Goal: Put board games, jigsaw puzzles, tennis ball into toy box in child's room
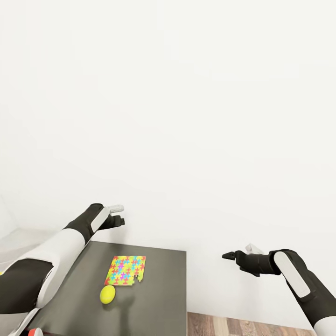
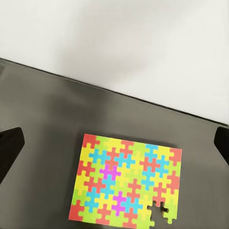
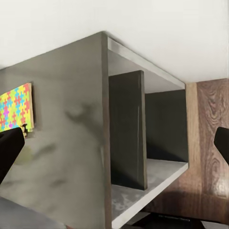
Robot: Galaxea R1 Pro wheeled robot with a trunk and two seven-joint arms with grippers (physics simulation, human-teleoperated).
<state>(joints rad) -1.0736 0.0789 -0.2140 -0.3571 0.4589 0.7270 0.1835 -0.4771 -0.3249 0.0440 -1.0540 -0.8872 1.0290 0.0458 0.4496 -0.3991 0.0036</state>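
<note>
Left gripper [image 1: 116, 214] poised above the puzzle [image 1: 126, 270] on the dark table [image 1: 158, 298], jaws released and empty
The puzzle lies flat with the ball [image 1: 108, 294] just beside its near edge; lower the left arm straight down and take the sheet by an edge, clear of the ball. Right gripper [image 1: 227, 255] hangs spread and empty off the table's side

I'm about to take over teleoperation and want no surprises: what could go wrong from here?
The jigsaw puzzle lies flat on the dark table, so the open left gripper above it may struggle to get under the thin sheet. One corner piece looks partly detached in the left wrist view and could come away. The tennis ball sits close beside the puzzle and might roll if bumped.
</note>
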